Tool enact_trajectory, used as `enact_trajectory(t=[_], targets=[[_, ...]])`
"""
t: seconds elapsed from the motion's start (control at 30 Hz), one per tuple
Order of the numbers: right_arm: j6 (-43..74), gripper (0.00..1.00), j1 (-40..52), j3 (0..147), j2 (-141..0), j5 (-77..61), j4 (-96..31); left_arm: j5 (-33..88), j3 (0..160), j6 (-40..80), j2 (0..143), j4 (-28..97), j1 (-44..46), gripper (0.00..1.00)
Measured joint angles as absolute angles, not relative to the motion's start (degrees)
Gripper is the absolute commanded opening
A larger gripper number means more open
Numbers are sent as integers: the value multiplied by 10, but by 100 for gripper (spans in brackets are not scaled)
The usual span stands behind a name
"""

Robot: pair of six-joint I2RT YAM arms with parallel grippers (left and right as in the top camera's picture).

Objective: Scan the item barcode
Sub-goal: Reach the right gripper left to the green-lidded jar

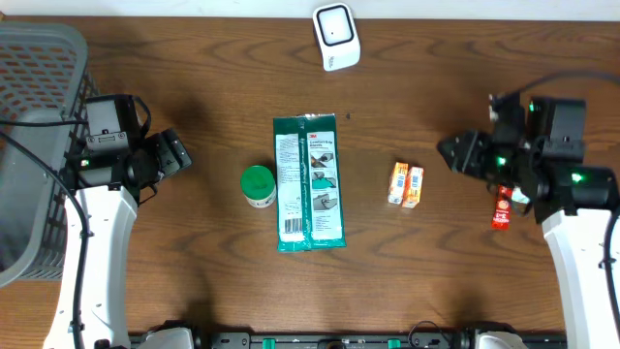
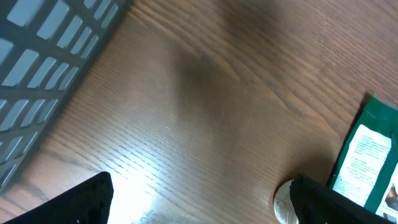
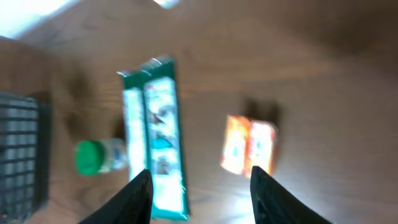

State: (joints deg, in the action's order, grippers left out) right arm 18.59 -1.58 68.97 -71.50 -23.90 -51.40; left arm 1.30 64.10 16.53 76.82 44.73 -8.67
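I see grey plastic mesh basket at left edge. Centre: green-white flat packet. Far edge: white boxy scanner. Jaws of left gripper wide, empty; right gripper partly apart, empty. Right of packet, not touching: orange twin cartons.

Only a 3M logo is legible, on the green packet.

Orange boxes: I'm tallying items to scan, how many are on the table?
2: one orange box, its twin beside it, right of the green packet; none apparently hidden.
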Motion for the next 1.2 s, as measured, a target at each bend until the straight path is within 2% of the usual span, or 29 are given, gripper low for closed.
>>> enact_trajectory(t=[0.27,0.53,0.9,1.2], targets=[[237,63,132,865,-794,-181,-601,13,641,165,768,447,-87,91],[256,69,283,922,-969,-133,-568,13,641,165,768,447,-87,91],[279,74,399,998,-1166,-100,-508,13,641,165,768,447,-87,92],[283,76,467,1027,-1216,-27,-455,13,641,165,768,447,-87,91]])
